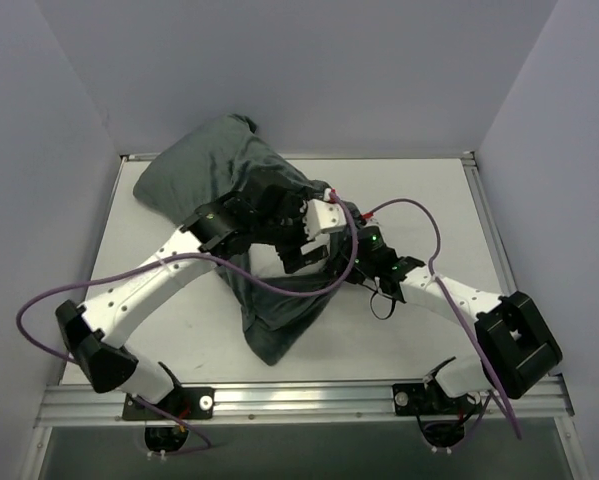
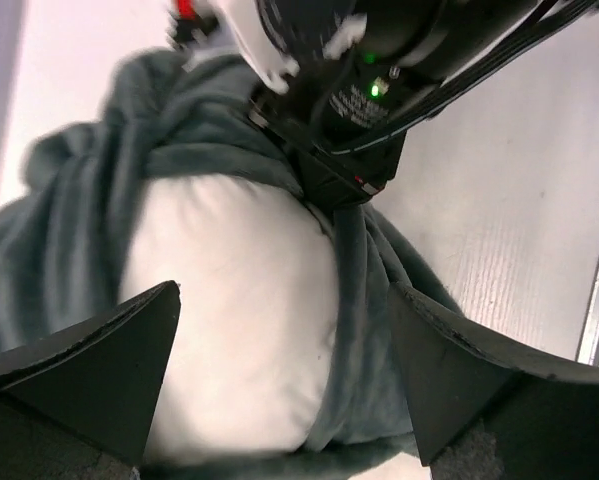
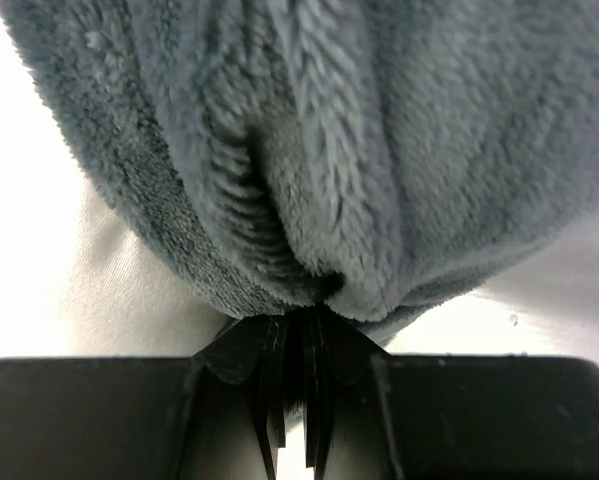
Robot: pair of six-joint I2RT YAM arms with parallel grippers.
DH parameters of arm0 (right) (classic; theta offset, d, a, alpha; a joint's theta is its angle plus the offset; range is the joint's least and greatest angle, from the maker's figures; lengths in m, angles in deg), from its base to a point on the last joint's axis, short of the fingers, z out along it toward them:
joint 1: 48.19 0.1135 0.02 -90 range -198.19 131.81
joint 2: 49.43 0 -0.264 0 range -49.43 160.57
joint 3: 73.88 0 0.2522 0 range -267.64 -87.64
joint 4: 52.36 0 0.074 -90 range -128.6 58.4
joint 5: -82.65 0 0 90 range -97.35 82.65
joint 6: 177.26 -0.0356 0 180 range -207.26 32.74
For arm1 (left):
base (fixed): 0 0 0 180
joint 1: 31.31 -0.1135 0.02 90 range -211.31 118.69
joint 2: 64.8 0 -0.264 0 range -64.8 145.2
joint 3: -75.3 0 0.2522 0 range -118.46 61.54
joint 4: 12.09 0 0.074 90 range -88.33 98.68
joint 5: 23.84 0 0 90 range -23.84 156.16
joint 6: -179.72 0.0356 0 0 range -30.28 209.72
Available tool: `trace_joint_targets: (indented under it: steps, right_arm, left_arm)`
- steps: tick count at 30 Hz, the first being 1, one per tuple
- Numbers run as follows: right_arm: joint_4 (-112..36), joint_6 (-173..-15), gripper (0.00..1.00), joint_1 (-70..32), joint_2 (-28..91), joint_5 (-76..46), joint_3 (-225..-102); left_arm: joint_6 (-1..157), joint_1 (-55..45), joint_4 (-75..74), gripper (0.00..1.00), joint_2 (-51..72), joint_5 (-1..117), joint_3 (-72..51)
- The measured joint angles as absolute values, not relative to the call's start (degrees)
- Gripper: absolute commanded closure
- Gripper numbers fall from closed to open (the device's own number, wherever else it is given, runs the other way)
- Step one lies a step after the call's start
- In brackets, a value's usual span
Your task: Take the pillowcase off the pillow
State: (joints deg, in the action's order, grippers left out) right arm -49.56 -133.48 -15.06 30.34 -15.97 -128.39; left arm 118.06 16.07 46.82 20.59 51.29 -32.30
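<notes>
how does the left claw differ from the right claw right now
The left claw stands wide open and grips nothing; the right claw is shut on a fold of the pillowcase. The left claw faces the bare white pillow showing through the cover's opening; the right claw faces only grey fabric. Both sit close together at the bundle's middle.

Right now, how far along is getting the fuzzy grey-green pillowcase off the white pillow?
Done: the fuzzy grey-green fabric pillowcase gapes enough that a patch of the plump white pillow shows. In hand: the right gripper is shut on a fold of the pillowcase; the left gripper is open, facing the bare patch. Left: the fabric wraps the pillow on most sides, so the pillow is not yet pulled out.
</notes>
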Motion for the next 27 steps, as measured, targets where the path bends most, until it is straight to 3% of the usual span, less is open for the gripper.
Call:
trace_joint_targets:
  steps: [12, 13, 15, 16, 22, 27]
  right_arm:
    - [-50.4, -138.1, 1.00, -17.3, 25.3, -17.3, -125.9]
    - [-50.4, -138.2, 1.00, -17.4, 25.3, -17.3, -125.9]
    - [-50.4, -138.3, 1.00, -17.6, 25.3, -17.2, -125.9]
    - [-50.4, -138.3, 1.00, -17.8, 25.3, -17.2, -125.9]
    - [-48.8, -137.8, 1.00, -23.8, 23.8, -18.4, -125.9]
    - [-44.7, -135.1, 1.00, -35.5, 22.9, -22.4, -128.8]
  left_arm:
    - [121.0, 17.9, 37.5, 0.06, 37.6, 66.7, -23.5]
    - [121.1, 17.9, 36.8, 0.10, 37.6, 67.5, -23.4]
    - [120.6, 17.6, 35.2, 0.47, 38.0, 68.6, -23.4]
    - [120.1, 17.4, 34.7, 0.95, 38.3, 69.0, -23.4]
    - [118.5, 14.8, 32.2, 0.98, 37.7, 67.9, -22.2]
    - [120.0, 10.3, 29.7, 0.98, 26.2, 58.8, -13.8]
